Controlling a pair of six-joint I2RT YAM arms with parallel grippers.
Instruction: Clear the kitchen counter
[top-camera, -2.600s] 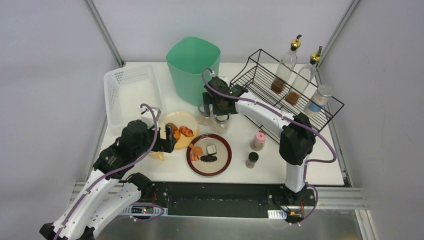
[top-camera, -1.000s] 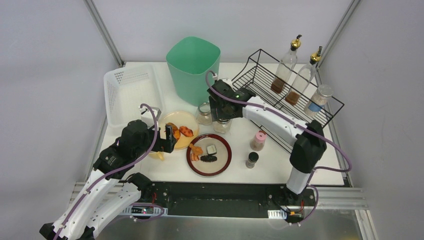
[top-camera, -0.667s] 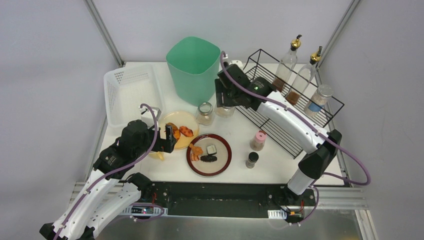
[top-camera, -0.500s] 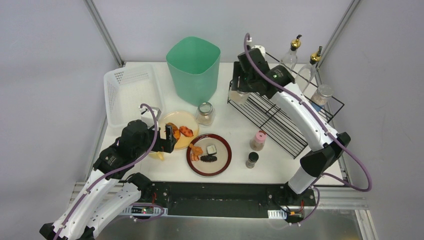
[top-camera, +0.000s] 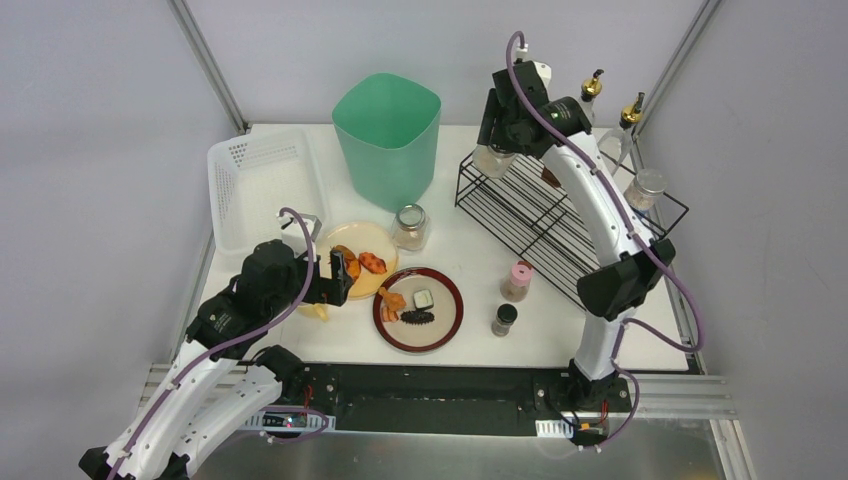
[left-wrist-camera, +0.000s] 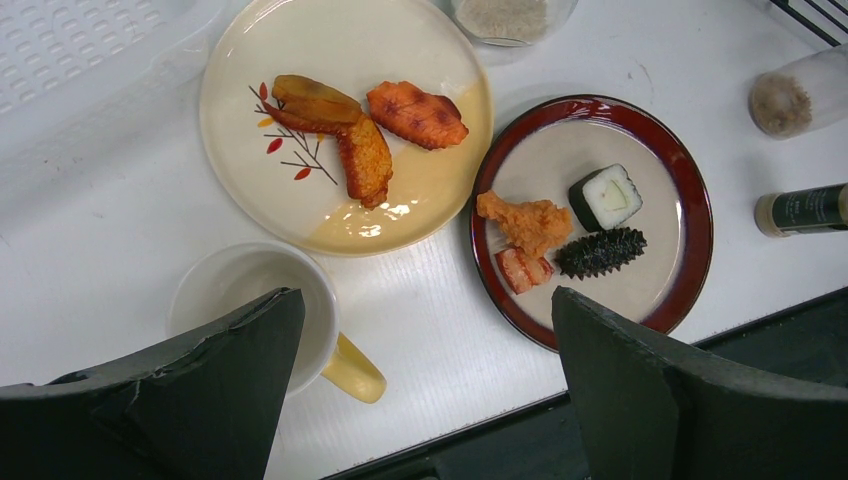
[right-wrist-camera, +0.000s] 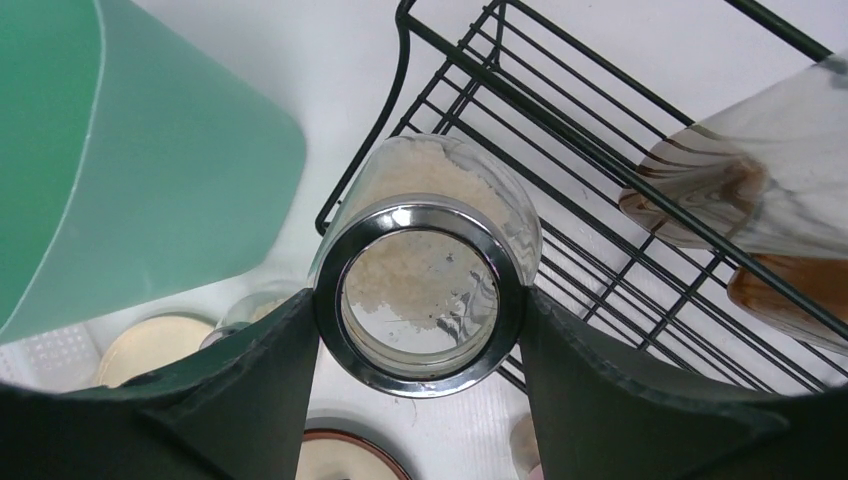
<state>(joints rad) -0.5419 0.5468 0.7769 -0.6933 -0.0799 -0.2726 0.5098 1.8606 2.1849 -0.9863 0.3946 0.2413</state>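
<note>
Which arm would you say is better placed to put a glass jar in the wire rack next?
Right. The right gripper is shut on a glass jar over a corner of the wire rack, while the left gripper hangs open over the mug.

Bright, even, diffuse light from above; shadows on kitchen counter (top-camera: 480, 270) faint, soft-edged. Glare patch on glaze of cream plate (left-wrist-camera: 330, 215); steel rim of jar (right-wrist-camera: 420, 290) mirror-bright (strongest highlight). Right wrist view: bottles (right-wrist-camera: 740, 170) smeared. Top view sharp.
</note>
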